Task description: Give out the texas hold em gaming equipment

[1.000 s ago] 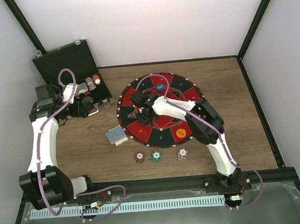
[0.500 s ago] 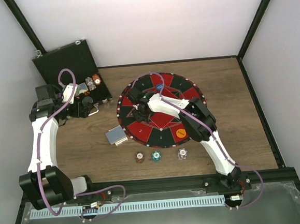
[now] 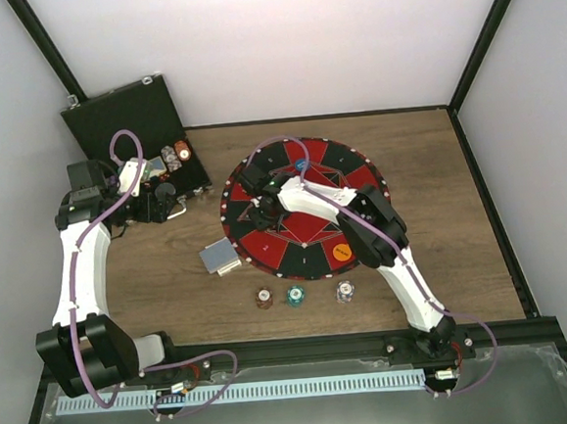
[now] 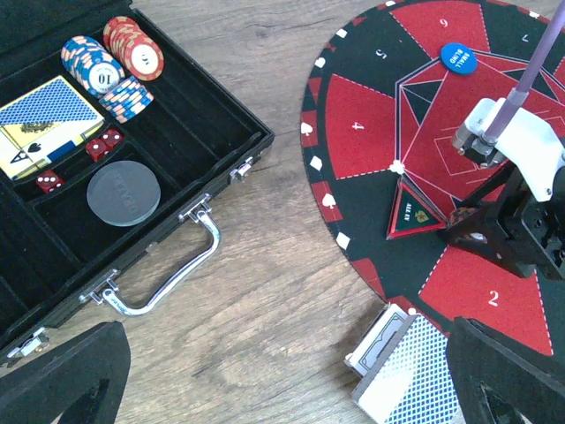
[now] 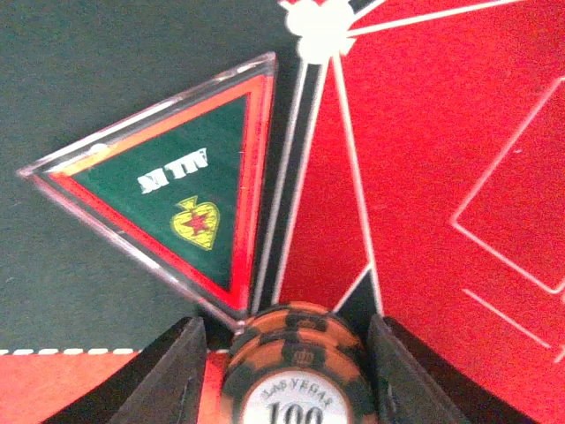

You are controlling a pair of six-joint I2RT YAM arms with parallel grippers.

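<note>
Inside a white-walled cell framed by black posts, a wooden table carries a round red-and-black mat at centre and an open black hinged case at the far left; the case holds blue-and-white chips, red chips, a pack of cards, red dice and a grey disc. The left arm hangs over the case's near edge, the left gripper spread wide with nothing between its fingers; the right arm reaches across the mat, the right gripper low over its left half. A grey-blue-backed deck of playing cards lies on the wood at the mat's left rim; a clear triangular "ALL IN" marker rests on the mat just beyond the right gripper's fingers. Those fingers flank a short stack of brown "Las Vegas 100" chips; whether they pinch it or merely stand beside it cannot be told. Three small piles sit in a row on the wood below the mat's near rim: a brown pile, a teal pile, a white pile; a blue marker disc lies on the mat's far side, an orange marker disc on its near right.
</note>
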